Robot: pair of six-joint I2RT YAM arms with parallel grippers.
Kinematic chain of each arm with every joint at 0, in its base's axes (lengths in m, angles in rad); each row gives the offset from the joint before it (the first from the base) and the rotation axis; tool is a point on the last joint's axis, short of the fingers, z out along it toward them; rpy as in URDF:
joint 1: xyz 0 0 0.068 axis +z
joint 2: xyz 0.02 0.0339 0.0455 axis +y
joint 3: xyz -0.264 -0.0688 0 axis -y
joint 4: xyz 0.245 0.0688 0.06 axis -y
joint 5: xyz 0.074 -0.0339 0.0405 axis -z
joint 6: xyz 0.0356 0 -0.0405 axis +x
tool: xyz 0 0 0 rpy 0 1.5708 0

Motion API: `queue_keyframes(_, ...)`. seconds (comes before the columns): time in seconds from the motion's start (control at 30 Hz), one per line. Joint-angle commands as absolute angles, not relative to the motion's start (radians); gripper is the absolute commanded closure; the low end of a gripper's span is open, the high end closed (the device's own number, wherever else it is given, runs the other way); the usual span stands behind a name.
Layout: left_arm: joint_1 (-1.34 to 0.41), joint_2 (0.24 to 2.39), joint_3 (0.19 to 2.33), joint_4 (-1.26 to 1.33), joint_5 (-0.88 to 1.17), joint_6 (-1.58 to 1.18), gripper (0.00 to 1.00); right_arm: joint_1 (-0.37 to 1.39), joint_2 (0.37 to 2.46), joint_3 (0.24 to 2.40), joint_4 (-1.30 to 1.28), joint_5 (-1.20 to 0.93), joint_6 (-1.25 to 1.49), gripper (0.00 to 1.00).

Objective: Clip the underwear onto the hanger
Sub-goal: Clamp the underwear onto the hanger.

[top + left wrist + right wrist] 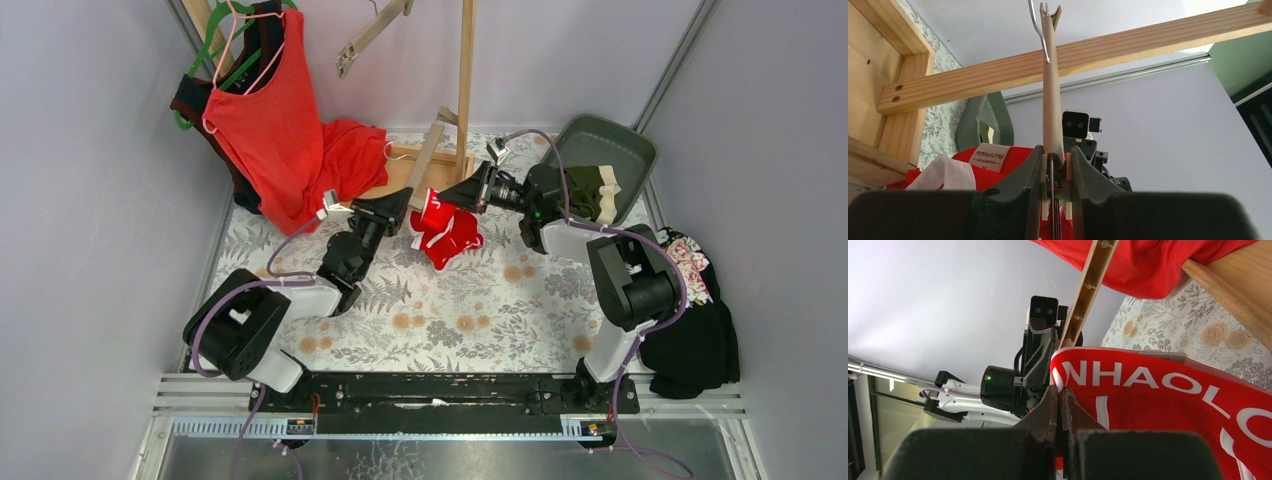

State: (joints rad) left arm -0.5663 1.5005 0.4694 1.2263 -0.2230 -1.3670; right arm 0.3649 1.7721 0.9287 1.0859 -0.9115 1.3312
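The red briefs [450, 232] hang above the middle of the table; their white-lettered waistband [1173, 385] fills the right wrist view. My right gripper [468, 192] [1060, 395] is shut on the waistband's edge. My left gripper [402, 203] [1054, 155] faces it from the left, shut on the clip at the near end of a beige hanger bar [1052, 100] [1088, 290]. The bar runs away to a wire hook [1040, 35]. The red briefs [1013, 160] hang just behind that clip. The olive briefs [585, 190] with a cream waistband lie in the green bin [610, 140].
A large red tank top [270, 120] hangs at the back left and drapes over a wooden stand's base [400, 170]. The stand's post [464, 80] rises behind the grippers. Another beige bar [375, 35] hangs high. A black floral cloth [695, 320] lies at the right.
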Motion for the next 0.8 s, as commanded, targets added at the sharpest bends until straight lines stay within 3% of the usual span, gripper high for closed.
queue_keyframes(0.0,-0.571,1.516,0.51,1.308,-0.122,-1.334,1.0,0.374,1.791,0.992,1.119,-0.957,1.319,1.0)
queue_keyframes(0.37,-0.56,1.522,0.528,1.294,-0.086,-1.33,1.0,0.374,1.899,1.015,1.363,-1.0,1.504,1.0)
queue_keyframes(0.77,-0.558,1.532,0.548,1.274,-0.064,-1.319,1.0,0.375,1.852,1.013,1.237,-1.0,1.419,1.0)
